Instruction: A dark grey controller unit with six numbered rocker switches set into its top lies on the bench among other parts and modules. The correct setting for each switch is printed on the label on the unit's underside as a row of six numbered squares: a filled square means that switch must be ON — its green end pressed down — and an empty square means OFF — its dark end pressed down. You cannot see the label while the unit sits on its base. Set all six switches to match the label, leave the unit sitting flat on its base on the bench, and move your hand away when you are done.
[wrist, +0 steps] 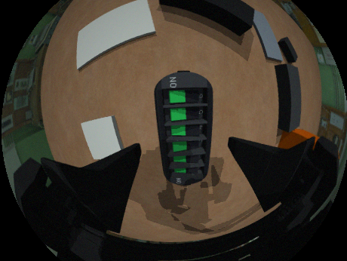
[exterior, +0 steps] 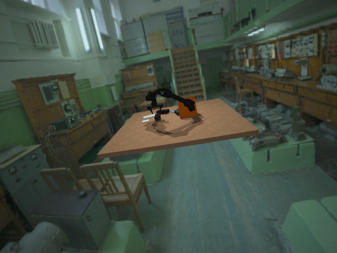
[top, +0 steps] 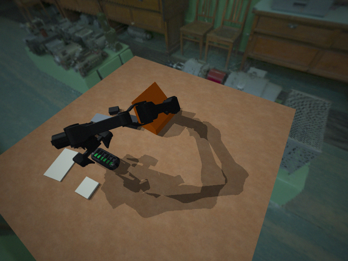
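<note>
The dark grey controller unit [top: 106, 160] [exterior: 157, 117] [wrist: 182, 130] sits flat on its base on the brown bench [top: 196, 182], switches facing up. Each rocker in its row shows a green end, and an "ON" mark is at the far end in the wrist view. My gripper [top: 94, 154] [exterior: 155, 110] [wrist: 185, 145] is open wide and empty. It hangs a little above the unit, one finger on each side of its near end, and neither finger touches it. The label on the underside is hidden.
A large white plate [top: 60, 164] [wrist: 115, 32] and a small white plate [top: 87, 187] [wrist: 101, 136] lie left of the unit. Behind it are a long black block [wrist: 206, 1], a grey plate [top: 98, 117] [wrist: 267, 38], a small dark cube [top: 113, 109] and an orange block [top: 151, 101] [exterior: 187, 107].
</note>
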Available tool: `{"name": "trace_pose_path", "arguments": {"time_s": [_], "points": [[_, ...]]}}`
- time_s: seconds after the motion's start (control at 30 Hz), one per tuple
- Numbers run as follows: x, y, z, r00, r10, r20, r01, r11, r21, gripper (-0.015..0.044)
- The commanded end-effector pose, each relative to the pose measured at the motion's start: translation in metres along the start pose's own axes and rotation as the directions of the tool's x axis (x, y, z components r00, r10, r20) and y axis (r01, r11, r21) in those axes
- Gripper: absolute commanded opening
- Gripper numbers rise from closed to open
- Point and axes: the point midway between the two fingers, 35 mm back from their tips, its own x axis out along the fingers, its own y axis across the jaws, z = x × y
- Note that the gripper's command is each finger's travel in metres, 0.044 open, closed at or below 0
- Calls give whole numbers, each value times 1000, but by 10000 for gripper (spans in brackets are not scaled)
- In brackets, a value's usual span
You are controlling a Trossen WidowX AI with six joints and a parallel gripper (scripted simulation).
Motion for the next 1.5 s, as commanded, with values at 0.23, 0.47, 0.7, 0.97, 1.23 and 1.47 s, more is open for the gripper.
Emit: {"name": "trace_pose_path", "arguments": {"time_s": [0.23,0.47,0.7,0.97,1.23,1.47], "points": [[1,-1,-3,1000,-6,-5,6,1000,8,440],[-23,-3,-58,1000,-14,-23,14,1000,-8,440],[-23,-3,-58,1000,-14,-23,14,1000,-8,440],[-17,-3,-58,1000,-15,-22,15,1000,-15,440],[-4,-2,-58,1000,-15,-22,14,1000,-15,440],[7,-2,-58,1000,-14,-22,14,1000,-13,440]]}}
